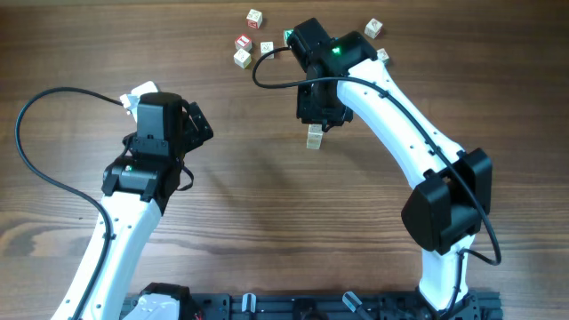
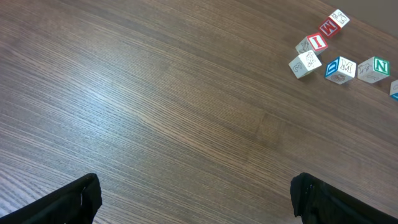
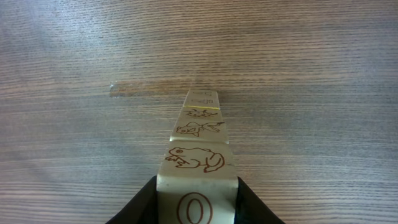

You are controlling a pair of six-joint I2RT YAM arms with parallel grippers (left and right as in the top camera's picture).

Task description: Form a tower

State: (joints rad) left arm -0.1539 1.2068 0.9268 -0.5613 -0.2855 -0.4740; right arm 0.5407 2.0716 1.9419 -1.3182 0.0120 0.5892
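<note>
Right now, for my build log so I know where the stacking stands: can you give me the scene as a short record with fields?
tower: single-file stack of letter blocks, upright on the table, about four high
top block: letter O facing up, frog drawing on its side
right gripper: above the tower, fingers against both sides of the top block
left gripper: open, holding nothing, away from the tower
loose blocks: scattered singly on the far side of the table, apart from the tower
</note>
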